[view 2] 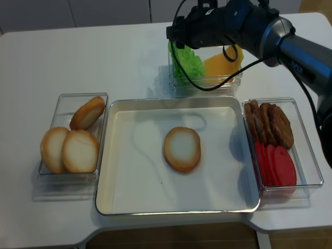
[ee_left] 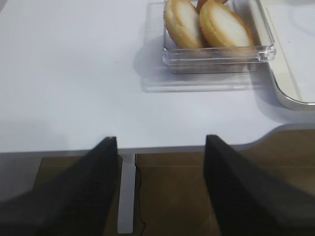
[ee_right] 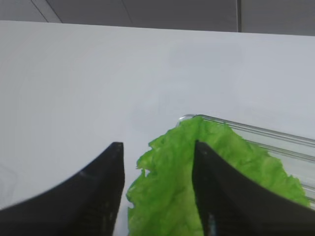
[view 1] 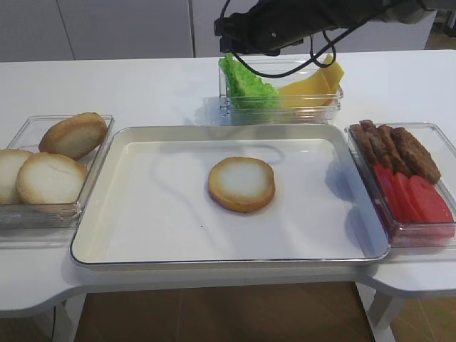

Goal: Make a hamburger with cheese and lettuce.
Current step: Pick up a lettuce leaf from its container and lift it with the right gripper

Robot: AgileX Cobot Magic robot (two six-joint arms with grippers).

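A bun half (view 1: pixel 241 184), the hamburger's base, lies cut face up in the middle of the white tray (view 1: pixel 142 235). Frilly green lettuce (view 1: pixel 246 85) stands in the left end of a clear container (view 1: pixel 285 112) behind the tray, with yellow cheese (view 1: pixel 313 87) beside it. My right gripper (view 1: pixel 229 51) hangs over that lettuce. In the right wrist view its fingers (ee_right: pixel 158 143) straddle the leaf's (ee_right: pixel 170 191) upper edge with a gap only on the left, open. My left gripper (ee_left: pixel 161 138) is open and holds nothing, above the table's front edge.
A clear box (view 1: pixel 21 206) at the left holds three more bun halves (view 1: pixel 51 178). A box (view 1: pixel 427 231) at the right holds brown patties (view 1: pixel 395 146) and red slices (view 1: pixel 417 196). A black cable (view 1: pixel 299 68) droops from the right arm over the lettuce container.
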